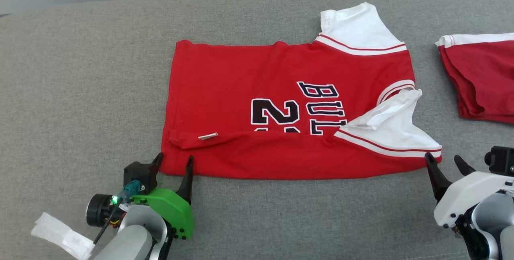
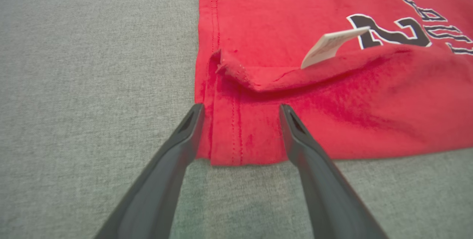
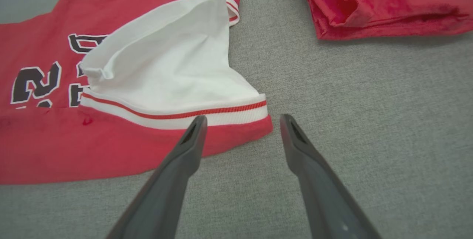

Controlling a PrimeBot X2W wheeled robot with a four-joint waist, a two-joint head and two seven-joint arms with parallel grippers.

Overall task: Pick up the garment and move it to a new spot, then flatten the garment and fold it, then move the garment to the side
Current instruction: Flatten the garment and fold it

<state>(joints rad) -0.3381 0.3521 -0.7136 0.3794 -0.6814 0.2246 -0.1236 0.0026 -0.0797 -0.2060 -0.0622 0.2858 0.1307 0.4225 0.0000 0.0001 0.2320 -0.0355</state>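
Red short-sleeved jersey with white sleeves and black lettering (image 1: 281,91) lies flat on the grey fabric-covered worktop (image 1: 80,91), with the near edge folded up over the print. Left gripper (image 1: 174,157) is at its near-left corner, fingers spread, straddling the hem, gripping nothing. Right gripper (image 1: 442,156) is at the near-right corner by the white sleeve, fingers spread, empty. Second folded red garment (image 1: 482,75) lies apart on the right.

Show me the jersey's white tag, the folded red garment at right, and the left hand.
white tag (image 2: 332,45): left wrist view, its middle.
folded red garment (image 1: 482,79): head view, top red layer.
left hand (image 1: 175,157): head view, between its fingertips.
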